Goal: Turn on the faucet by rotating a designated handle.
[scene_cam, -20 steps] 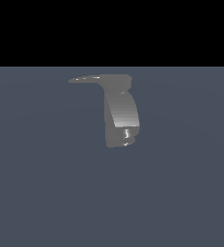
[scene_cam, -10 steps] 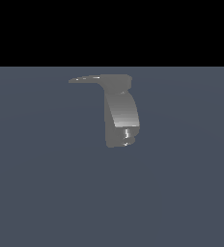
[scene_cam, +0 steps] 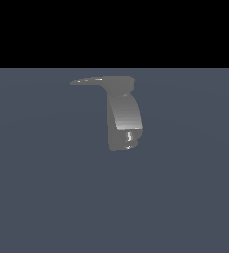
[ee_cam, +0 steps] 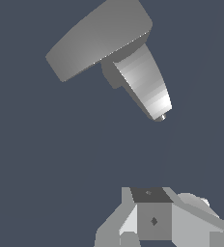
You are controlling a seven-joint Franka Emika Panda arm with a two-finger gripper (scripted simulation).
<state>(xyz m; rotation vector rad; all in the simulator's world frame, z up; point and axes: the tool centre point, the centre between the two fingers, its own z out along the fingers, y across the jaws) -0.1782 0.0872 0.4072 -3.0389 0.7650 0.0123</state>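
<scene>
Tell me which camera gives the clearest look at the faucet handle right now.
The exterior view: the handle shows in profile as a thin flat lever tapering to a point toward that view's left, off the top of the faucet. The wrist view shows the handle from above as a broad slab, its taper harder to read.

The exterior view looks from the side, at middle distance, on the small grey glossy metal faucet (scene_cam: 122,118). The wrist view looks down on it (ee_cam: 115,53) from close above. Both views share only this faucet.
</scene>
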